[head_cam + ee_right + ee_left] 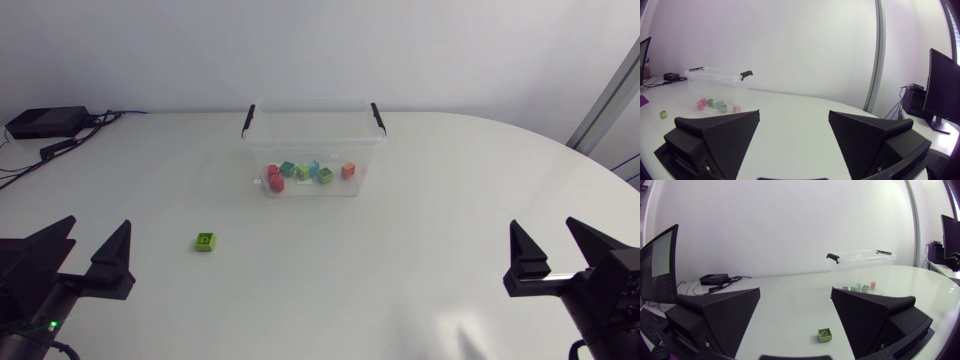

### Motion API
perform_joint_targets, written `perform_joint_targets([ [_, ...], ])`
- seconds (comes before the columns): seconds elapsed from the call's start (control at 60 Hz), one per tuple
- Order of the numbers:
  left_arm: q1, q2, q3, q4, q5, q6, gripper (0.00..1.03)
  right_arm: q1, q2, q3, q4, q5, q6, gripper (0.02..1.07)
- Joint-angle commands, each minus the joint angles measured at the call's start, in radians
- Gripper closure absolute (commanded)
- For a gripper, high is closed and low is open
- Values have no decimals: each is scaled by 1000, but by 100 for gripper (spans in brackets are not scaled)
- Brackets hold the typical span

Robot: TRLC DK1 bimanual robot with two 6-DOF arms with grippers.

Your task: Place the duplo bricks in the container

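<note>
Lime-green duplo brick point(206, 241) sits alone on the white desk point(400, 290), hollow side up. It is ahead of the left pincer point(96, 228) and not touching it. In the left wrist view it lies between the lines of the two fingers, closer to the finger on the container side.

Left pincer is wide, holding nothing. Right pincer point(544, 228) is also wide and empty, well apart from the brick.

Clear plastic container point(312, 140) has black handle clips at both ends and no lid that I can see. It stands farther ahead of the left pincer, past the brick and off toward the other arm's side. Several small bricks point(305, 172) are already inside, red, green, blue and orange, loose on its floor. Only the green one looks left outside.

Step in hand, by my read, is to pick that last brick with the left arm, since it is much nearer.

To do it well:
- Come down from above with the brick centred between the fingers.
- Turn the wrist so the fingers meet two flat opposite sides, not the corners.
- Go low enough to grip the body, not just the top edge.
- Close evenly. It is small, hard and smooth, so an off-centre squeeze from wedge fingers could likely squirt it sideways.
- Lift well clear of the container rim, then release low over a bare patch inside so it does not bounce out.
- Keep the right arm parked.
</note>
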Motion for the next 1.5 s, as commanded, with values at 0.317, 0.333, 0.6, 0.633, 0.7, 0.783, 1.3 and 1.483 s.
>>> perform_joint_targets([
  [0.317,1,-14,-18,4,0,-1,4,-5,-8,-22,16,1,-10,7],
  [0.333,1,-12,-18,4,0,-1,4,-5,-8,-22,16,1,-10,7],
  [0.6,-8,67,68,-8,0,38,4,-5,-8,-22,16,1,-10,7],
  [0.633,-7,118,102,-8,0,38,4,-5,-8,-22,16,1,-10,7],
  [0.7,-5,239,182,-10,0,36,4,-5,-8,-22,16,1,-10,7],
  [0.783,6,354,281,-45,-1,36,4,-3,-8,-22,16,1,-10,7],
  [1.3,-111,966,975,-923,-43,-59,4,-3,-8,-22,16,1,-10,7],
  [1.483,-120,1132,943,-979,-35,-101,4,-3,-8,-22,16,1,-10,7],
])
